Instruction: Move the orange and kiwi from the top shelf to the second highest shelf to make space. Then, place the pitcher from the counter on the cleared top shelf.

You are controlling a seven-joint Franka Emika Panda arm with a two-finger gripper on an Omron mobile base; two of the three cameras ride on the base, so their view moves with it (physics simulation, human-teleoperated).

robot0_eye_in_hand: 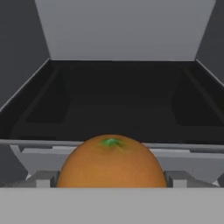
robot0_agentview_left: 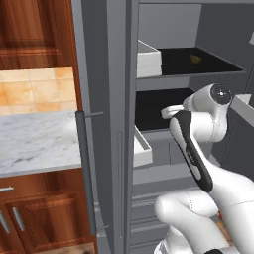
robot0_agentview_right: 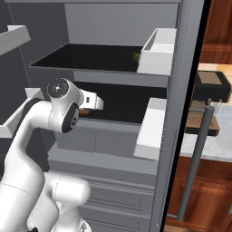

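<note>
The orange [robot0_eye_in_hand: 112, 162] is smooth and round with a green stem spot, sitting close before the hand camera between the wide-spread jaws of the gripper [robot0_agentview_right: 94, 101], just at the pale front edge of the second highest shelf [robot0_eye_in_hand: 109, 113]. Behind it the black board lies bare and roomy. The base views show the top shelf [robot0_agentview_left: 198, 62] with a small brown thing [robot0_agentview_left: 195, 59] on it.

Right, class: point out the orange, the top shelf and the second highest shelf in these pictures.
orange [robot0_eye_in_hand: 111, 164]: hand view, middle of its peel, below the green stem spot.
top shelf [robot0_agentview_right: 81, 58]: right base view, bare black board.
second highest shelf [robot0_agentview_right: 129, 102]: right base view, bare black board right of the arm.
</note>
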